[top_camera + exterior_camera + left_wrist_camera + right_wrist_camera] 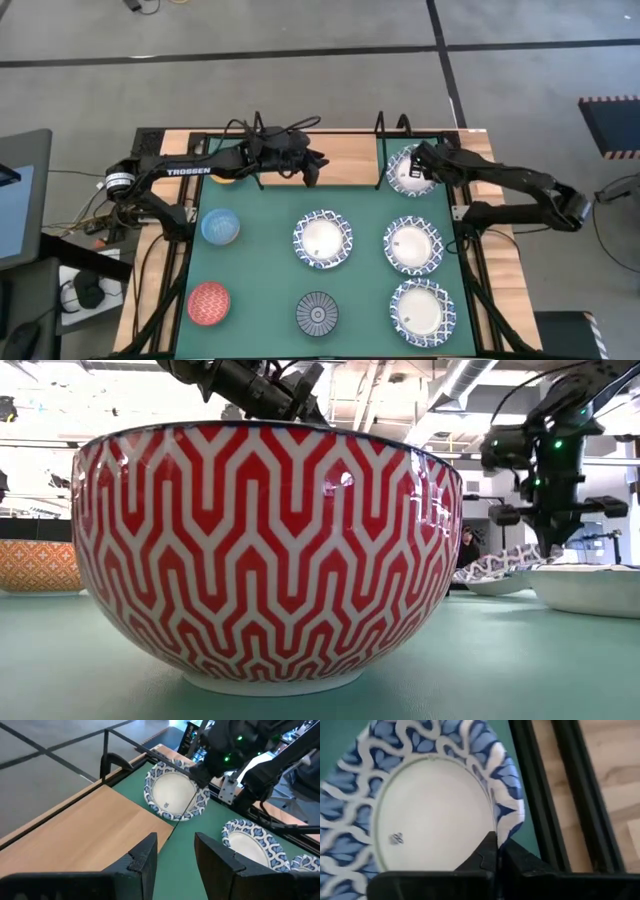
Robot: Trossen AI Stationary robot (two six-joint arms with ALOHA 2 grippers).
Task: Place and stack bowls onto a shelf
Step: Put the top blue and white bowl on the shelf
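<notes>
Blue-rimmed white bowl [408, 170] is pinched at its rim by the right gripper [426, 166], sitting just right of the shelf [318, 158]. So it goes left; left gripper [175, 851] hovers spread over the board.

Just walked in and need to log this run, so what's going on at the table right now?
The robot is putting bowls onto a wooden shelf at the back of the table. The right gripper has its fingers shut on the rim of a large blue-rimmed white bowl, held at the shelf's right end. The left gripper is open and empty over the shelf board. The yellow bowl is mostly hidden under the left arm. Three more large bowls and the light blue, red and striped small ones sit on the green mat.
</notes>
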